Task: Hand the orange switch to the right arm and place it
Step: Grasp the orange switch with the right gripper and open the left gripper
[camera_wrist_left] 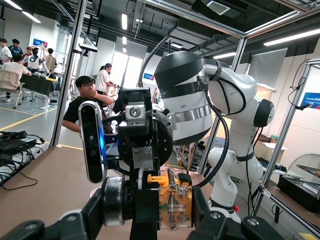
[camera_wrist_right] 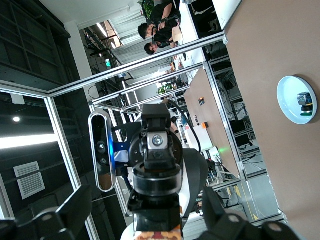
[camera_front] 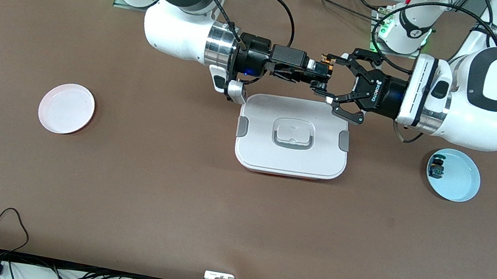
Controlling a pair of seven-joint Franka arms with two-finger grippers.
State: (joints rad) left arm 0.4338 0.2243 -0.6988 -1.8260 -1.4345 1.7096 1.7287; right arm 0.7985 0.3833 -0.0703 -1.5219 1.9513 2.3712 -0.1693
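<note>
Handover in progress above the bench [camera_front: 171, 187] centre, toward its robot-side edge. Right gripper spread wide; left gripper pinching the orange switch [camera_front: 326, 62]. Next: left arm withdraws clear, right arm carries to placement

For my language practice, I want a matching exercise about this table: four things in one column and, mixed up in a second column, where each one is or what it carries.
Things
1. pink round plate
2. light blue round plate
3. white lidded plastic box
4. orange switch

Places or states
A. carries a small blue-capped part
B. held in the air by the left gripper, whose jaws are shut on it
C. lies toward the left arm's end of the brown table
D. sits between the two plates

Pairs: 1-C, 2-A, 3-D, 4-B
</note>
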